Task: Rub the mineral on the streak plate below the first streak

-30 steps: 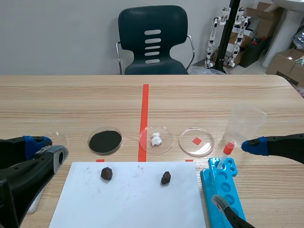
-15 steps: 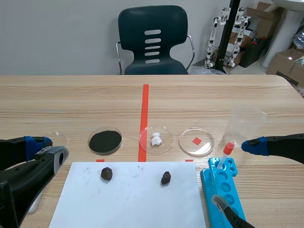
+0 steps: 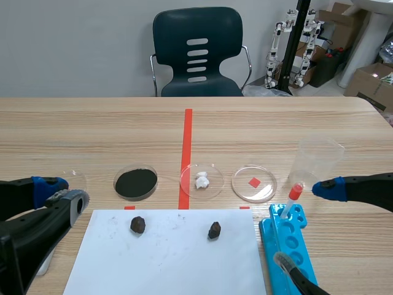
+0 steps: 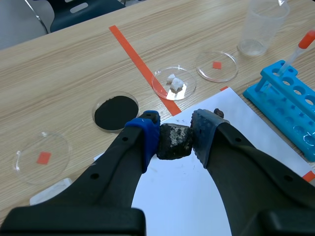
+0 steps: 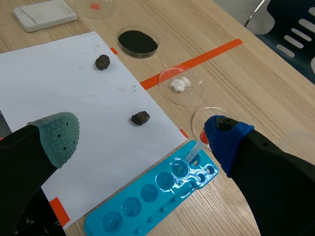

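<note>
A: The left pincer (image 4: 174,141) is clamped on a dark rough mineral lump (image 4: 172,144), at the near left, left of the white paper sheet (image 4: 178,196). The lump is blackish with pale shiny specks.

B: In the scene view I can see only part of it; the arm covers the rest.

A: Yes, and it also covers most of the white rectangular streak plate (image 5: 44,14), which carries one thin dark line. The right pincer (image 5: 141,133) stands wide at the near right, holding nothing.

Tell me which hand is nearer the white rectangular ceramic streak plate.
Left. The left hand, shut on the dark mineral chunk, hovers beside the white streak plate; the right hand, open, is across the white paper sheet, over the blue tube rack.
</note>
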